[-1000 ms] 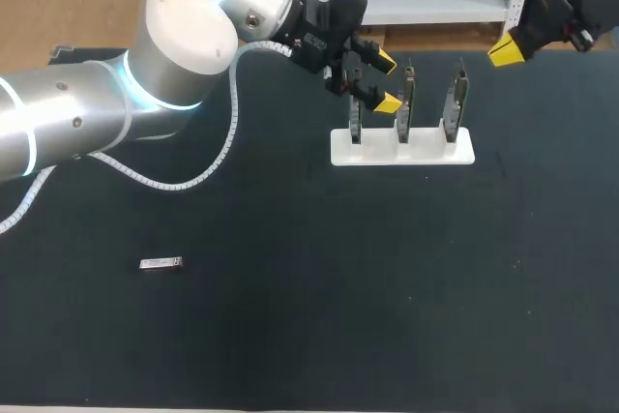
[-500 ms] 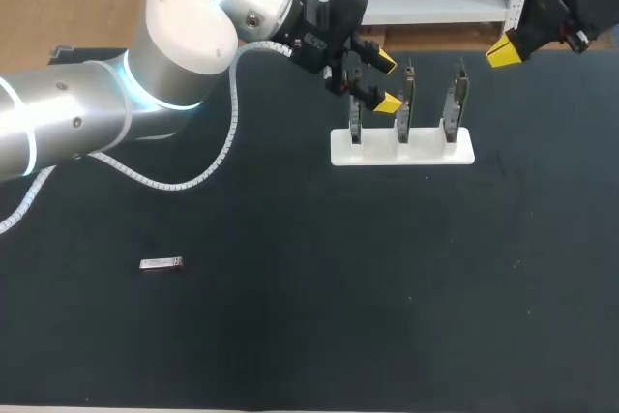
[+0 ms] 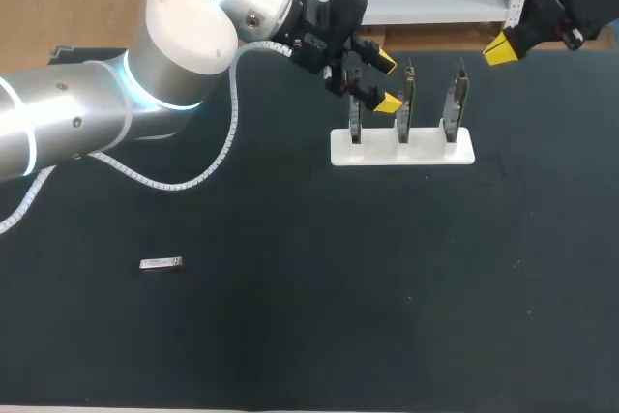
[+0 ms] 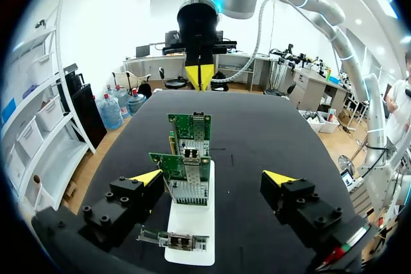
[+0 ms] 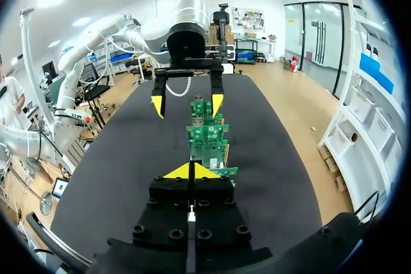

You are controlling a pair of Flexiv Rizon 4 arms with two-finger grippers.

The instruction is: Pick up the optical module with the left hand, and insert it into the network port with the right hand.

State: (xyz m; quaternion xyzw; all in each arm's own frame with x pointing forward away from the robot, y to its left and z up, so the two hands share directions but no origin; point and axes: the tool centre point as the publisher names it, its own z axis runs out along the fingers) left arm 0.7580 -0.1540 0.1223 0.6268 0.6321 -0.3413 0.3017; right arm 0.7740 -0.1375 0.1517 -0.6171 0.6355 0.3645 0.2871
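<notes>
The optical module [image 3: 161,263], a small silver bar, lies alone on the dark mat at the front left and shows in neither wrist view. My left gripper [image 3: 387,82] hangs open at the far end of the white stand [image 3: 426,154], its fingers either side of the row of three upright network cards [image 3: 401,108]. In the left wrist view the left gripper [image 4: 213,178] straddles the nearest cards [image 4: 185,172] without touching them. My right gripper [image 3: 501,47] is shut and empty at the back right. In its own view the right gripper [image 5: 191,171] faces the cards [image 5: 209,139] end-on.
The black mat [image 3: 387,278] covers the table. The left arm's white cable [image 3: 218,157] loops over the mat's left middle. The stand [image 4: 192,222] lies between the two grippers, which face each other.
The right gripper has crept slightly toward the back left. The left arm, the stand and the optical module have not moved.
</notes>
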